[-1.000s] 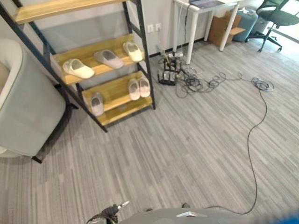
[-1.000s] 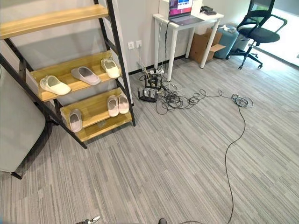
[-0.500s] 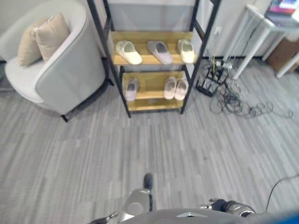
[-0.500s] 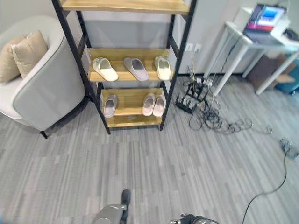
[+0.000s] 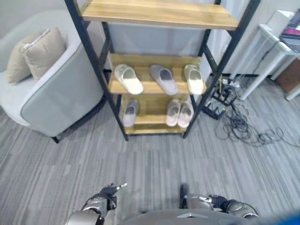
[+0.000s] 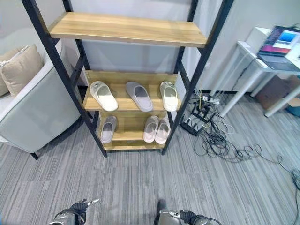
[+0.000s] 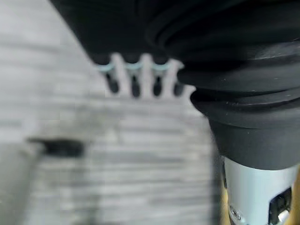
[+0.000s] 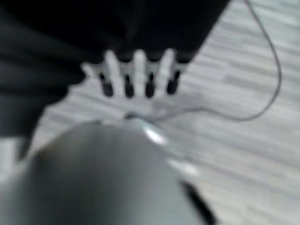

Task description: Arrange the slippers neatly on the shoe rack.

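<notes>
Both hands hang well above the floor, well apart from the shoe rack (image 6: 28,11). The left hand (image 5: 107,193) shows at the lower left of the head view, and in its wrist view the fingers (image 7: 133,77) are straight in a row and hold nothing. The right hand (image 5: 202,202) shows at the lower right; its fingers (image 8: 138,75) are also stretched out and empty.

The slippers are all on the rack already. On the middle shelf (image 6: 124,105) lie three: a cream slipper (image 6: 103,95) at the left end, turned at an angle, a grey slipper (image 6: 138,96) in the middle (also slanted), and a second cream slipper (image 6: 168,95) at the right end. On the bottom shelf (image 6: 126,136) a second grey slipper (image 6: 108,129) lies alone at the left side, and a pink pair (image 6: 157,129) lies side by side, touching, at the right side. The top shelf (image 6: 126,28) is bare wood.

An armchair (image 5: 56,101) with cushions (image 5: 35,51) stands just beside the rack on the left.
</notes>
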Available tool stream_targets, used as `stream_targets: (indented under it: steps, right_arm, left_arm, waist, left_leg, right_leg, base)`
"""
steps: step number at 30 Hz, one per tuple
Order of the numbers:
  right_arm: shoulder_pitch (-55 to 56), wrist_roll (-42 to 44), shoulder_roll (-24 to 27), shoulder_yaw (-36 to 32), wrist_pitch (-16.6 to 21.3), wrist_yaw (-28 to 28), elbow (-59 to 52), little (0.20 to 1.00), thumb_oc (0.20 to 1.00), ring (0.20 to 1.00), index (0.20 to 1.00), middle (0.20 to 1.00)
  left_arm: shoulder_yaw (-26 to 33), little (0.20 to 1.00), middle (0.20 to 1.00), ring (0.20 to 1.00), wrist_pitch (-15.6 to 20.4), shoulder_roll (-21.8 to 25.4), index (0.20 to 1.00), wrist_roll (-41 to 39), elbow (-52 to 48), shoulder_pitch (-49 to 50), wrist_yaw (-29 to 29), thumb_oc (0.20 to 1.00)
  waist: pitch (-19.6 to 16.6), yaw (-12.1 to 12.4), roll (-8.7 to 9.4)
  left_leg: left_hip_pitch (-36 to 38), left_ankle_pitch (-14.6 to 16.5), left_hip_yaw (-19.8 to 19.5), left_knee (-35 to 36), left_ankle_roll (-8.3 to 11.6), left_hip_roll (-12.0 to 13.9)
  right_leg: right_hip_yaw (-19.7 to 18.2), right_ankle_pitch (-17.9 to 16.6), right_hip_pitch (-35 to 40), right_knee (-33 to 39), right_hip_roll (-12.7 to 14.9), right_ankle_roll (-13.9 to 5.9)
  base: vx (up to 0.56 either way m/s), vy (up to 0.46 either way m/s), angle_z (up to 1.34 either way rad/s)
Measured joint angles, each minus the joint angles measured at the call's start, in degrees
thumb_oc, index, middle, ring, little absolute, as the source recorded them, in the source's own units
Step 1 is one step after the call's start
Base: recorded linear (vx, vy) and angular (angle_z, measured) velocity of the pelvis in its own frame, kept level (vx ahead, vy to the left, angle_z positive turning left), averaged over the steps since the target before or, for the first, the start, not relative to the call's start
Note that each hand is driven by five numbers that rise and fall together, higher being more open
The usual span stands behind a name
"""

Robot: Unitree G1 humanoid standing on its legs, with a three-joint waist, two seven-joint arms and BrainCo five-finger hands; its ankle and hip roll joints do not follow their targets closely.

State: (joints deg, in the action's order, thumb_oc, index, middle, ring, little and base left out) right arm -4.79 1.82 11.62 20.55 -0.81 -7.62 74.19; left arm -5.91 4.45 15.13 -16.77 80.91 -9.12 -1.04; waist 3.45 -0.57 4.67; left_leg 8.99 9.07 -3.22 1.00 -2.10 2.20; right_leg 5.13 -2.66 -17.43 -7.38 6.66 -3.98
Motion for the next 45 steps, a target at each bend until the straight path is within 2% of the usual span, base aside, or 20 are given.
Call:
stream_targets:
  steps: [1,2,4,5,6,10,14,16,18,20,23,25,27,28,34,37,40,42,44,45]
  right_arm:
    - [0.52,-1.02,-0.33,0.43,0.01,0.03,0.01,1.000,1.000,1.000,1.000,1.000]
    - [-0.52,-2.09,-0.05,0.32,-0.12,0.31,-0.09,1.000,1.000,1.000,1.000,1.000]
    - [-1.37,-3.74,1.29,0.35,-0.01,0.16,-1.03,1.000,1.000,1.000,1.000,1.000]
    - [-1.57,-4.50,1.92,0.40,0.01,0.07,-1.22,1.000,1.000,1.000,1.000,1.000]
    - [-1.56,-5.60,2.08,0.64,-0.10,0.00,-1.04,1.000,1.000,1.000,1.000,1.000]
    - [-2.14,-6.65,3.60,0.63,-0.01,-0.09,-1.28,1.000,1.000,1.000,1.000,1.000]
    - [-3.90,-6.72,3.87,2.73,-0.09,0.03,-0.94,1.000,1.000,1.000,1.000,1.000]
    - [-5.27,-6.68,3.99,3.40,-0.04,0.62,-0.63,1.000,1.000,1.000,1.000,1.000]
    - [-5.41,-6.68,3.98,3.62,0.00,1.05,-0.60,1.000,1.000,1.000,1.000,1.000]
    - [-6.39,-6.68,3.66,3.63,0.02,1.52,-1.01,1.000,1.000,1.000,1.000,1.000]
    - [-6.59,-6.70,3.43,3.66,0.11,1.77,-0.99,1.000,1.000,1.000,1.000,1.000]
    - [-5.62,-6.69,3.14,3.67,0.68,2.07,-1.18,1.000,1.000,1.000,1.000,1.000]
    - [-2.56,-6.71,0.35,4.16,1.12,2.13,-0.95,1.000,1.000,1.000,1.000,1.000]
    - [-2.05,-6.69,-0.37,3.35,1.33,2.26,-0.59,1.000,1.000,1.000,1.000,1.000]
    - [-3.74,-7.80,0.07,3.87,1.67,3.44,-5.56,1.000,1.000,1.000,1.000,1.000]
    - [-4.61,-7.80,0.35,3.83,2.10,3.51,-7.45,1.000,1.000,1.000,1.000,1.000]
    - [-4.18,-7.80,1.91,4.35,2.36,3.85,-8.60,1.000,1.000,1.000,1.000,1.000]
    - [-4.88,-7.74,2.99,5.14,0.60,3.06,-11.11,1.000,1.000,1.000,1.000,1.000]
    - [-0.13,-8.29,5.72,3.58,3.87,4.70,-23.54,1.000,1.000,1.000,1.000,1.000]
    - [2.83,-8.49,5.93,2.89,5.43,4.87,-26.20,1.000,1.000,1.000,1.000,1.000]
  left_arm:
    - [-0.79,1.000,1.000,1.000,-0.04,0.55,1.000,0.04,0.04,0.44,0.17,1.000]
    - [-0.89,1.000,1.000,1.000,-0.11,0.08,1.000,0.10,-0.20,1.63,0.14,1.000]
    - [-0.20,1.000,1.000,1.000,-0.29,-0.70,1.000,0.45,0.40,3.38,0.16,1.000]
    - [0.62,1.000,1.000,1.000,-0.34,-0.62,1.000,0.53,1.70,4.66,0.15,1.000]
    - [2.19,1.000,1.000,1.000,-0.50,0.10,1.000,0.55,1.98,4.77,0.19,1.000]
    - [8.37,1.000,1.000,1.000,-0.45,1.04,1.000,-0.80,3.77,8.47,0.21,1.000]
    - [11.02,1.000,1.000,1.000,-0.94,0.99,1.000,-4.44,5.77,7.39,1.49,1.000]
    - [10.93,1.000,1.000,1.000,-0.98,0.01,1.000,-5.15,4.93,6.06,1.61,1.000]
    - [10.47,1.000,1.000,1.000,-0.55,-0.52,1.000,-5.16,3.08,5.04,1.81,1.000]
    - [10.43,1.000,1.000,1.000,-0.43,-0.54,1.000,-5.97,3.44,4.94,2.48,1.000]
    - [8.94,1.000,1.000,1.000,-0.18,-0.86,1.000,-7.47,3.84,4.96,3.32,1.000]
    - [8.62,1.000,1.000,1.000,-0.36,-1.23,1.000,-7.44,4.26,6.60,3.91,1.000]
    - [8.38,1.000,1.000,1.000,0.17,0.69,1.000,-7.39,3.57,7.68,4.09,1.000]
    - [8.33,1.000,1.000,1.000,0.20,0.93,1.000,-7.36,3.52,8.37,4.08,1.000]
    - [6.11,1.000,1.000,1.000,1.55,1.79,1.000,-7.20,-1.44,5.50,6.14,1.000]
    - [5.94,1.000,1.000,1.000,2.29,2.03,1.000,-6.62,-2.95,5.90,6.18,1.000]
    - [3.60,1.000,1.000,1.000,2.44,-0.53,1.000,-3.12,-5.18,7.09,6.01,1.000]
    - [2.73,1.000,1.000,1.000,2.47,-1.40,1.000,-1.32,-5.21,7.95,5.81,1.000]
    - [1.61,1.000,1.000,1.000,2.18,-1.24,1.000,0.00,-7.93,10.11,5.76,1.000]
    - [1.34,1.000,1.000,1.000,2.36,-1.25,1.000,0.10,-9.53,11.50,5.58,1.000]
  waist:
    - [-0.78,0.01,1.83]
    - [-0.53,0.51,1.35]
    - [-0.11,0.72,-0.13]
    - [0.04,0.79,-0.70]
    - [0.44,1.14,0.58]
    - [-0.38,1.45,0.47]
    - [0.66,1.68,1.64]
    - [2.23,2.06,2.12]
    - [3.32,2.64,2.32]
    - [3.72,3.12,1.95]
    - [3.62,4.63,0.41]
    - [2.41,4.36,-1.10]
    - [-0.07,4.54,2.92]
    - [-0.36,4.39,3.41]
    - [-0.51,3.18,1.09]
    - [-0.90,3.32,0.43]
    - [-1.54,2.40,-2.17]
    - [-2.03,2.30,-2.59]
    - [-1.40,-0.05,-2.94]
    - [-1.90,-0.18,-2.01]
  left_leg:
    - [0.80,1.63,-0.97,-0.27,1.58,-0.38]
    - [0.75,2.43,-0.01,-2.29,2.93,1.20]
    - [1.08,1.37,-0.12,-2.57,2.75,2.26]
    - [1.04,0.40,-0.31,-4.02,4.09,3.26]
    - [0.57,-0.64,-1.15,-7.67,6.78,2.97]
    - [-1.41,-2.26,-3.80,-11.15,8.36,3.46]
    - [-10.37,-2.77,-4.68,-28.87,13.72,2.49]
    - [-14.82,0.94,-0.96,-32.39,9.46,2.63]
    - [-15.22,0.56,-0.14,-20.71,8.28,2.88]
    - [-16.10,-2.77,-2.02,-10.71,7.34,3.77]
    - [-16.06,-9.91,-5.70,1.60,8.85,5.77]
    - [-15.90,-12.08,-4.68,0.54,8.33,6.17]
    - [-13.41,-11.83,-1.30,1.37,6.86,2.36]
    - [-11.52,-12.45,-0.44,2.82,5.85,1.53]
    - [-5.41,-10.14,6.16,4.16,2.41,0.75]
    - [-3.94,-9.06,7.20,4.19,2.40,0.51]
    - [-3.51,-8.53,7.18,4.24,3.11,1.03]
    - [-3.29,-8.51,7.26,4.23,3.12,1.63]
    - [-3.48,-8.78,6.99,4.31,3.75,2.62]
    - [-3.39,-8.77,7.04,4.32,3.76,2.41]
  right_leg:
    - [0.39,-3.30,0.64,1.58,0.15,0.99]
    - [1.11,-2.63,1.84,0.86,-1.29,3.06]
    - [2.65,-2.10,4.56,2.21,-2.89,4.14]
    - [3.59,-1.68,6.40,3.42,-3.66,4.67]
    - [4.08,-2.40,9.91,6.70,-3.54,5.50]
    - [4.81,-1.03,14.49,9.72,-4.13,5.83]
    - [6.04,-0.62,17.93,12.62,-3.44,6.61]
    - [6.73,0.87,19.10,12.65,-2.49,7.59]
    - [7.12,1.49,20.22,12.60,-1.75,7.24]
    - [6.64,2.94,21.49,12.99,-1.48,6.02]
    - [4.27,4.41,22.42,13.02,-1.64,3.64]
    - [2.91,5.19,24.11,12.98,-1.61,1.60]
    - [0.47,6.63,24.15,11.94,3.08,1.36]
    - [0.40,6.46,24.46,10.46,4.10,0.20]
    - [0.63,5.10,21.55,7.31,4.65,-4.47]
    - [0.88,3.14,22.92,11.71,3.67,-4.72]
    - [0.83,3.77,24.02,12.75,2.70,-3.74]
    - [0.76,4.12,24.11,12.76,2.17,-3.19]
    - [0.60,4.45,23.92,12.74,1.74,-2.69]
    - [0.49,4.73,24.13,12.74,1.43,-2.24]
  base:
    - [0.19,-0.188,0.75]
    - [0.26,-0.266,0.51]
    - [0.19,-0.230,0.24]
    - [0.22,-0.251,0.35]
    - [0.23,-0.241,0.27]
    - [0.16,-0.224,0.13]
    - [0.07,-0.125,0.32]
    - [0.10,0.007,0.38]
    - [0.15,0.098,0.05]
    - [0.21,0.143,-0.08]
    - [0.19,0.159,-0.43]
    - [0.16,0.156,-0.60]
    - [0.20,0.227,-0.45]
    - [0.09,0.124,-0.32]
    - [0.01,0.063,-0.59]
    - [0.04,-0.003,-0.45]
    - [0.04,-0.034,-0.04]
    - [-0.04,-0.030,-0.05]
    - [-0.09,-0.011,0.16]
    - [-0.13,0.009,0.09]
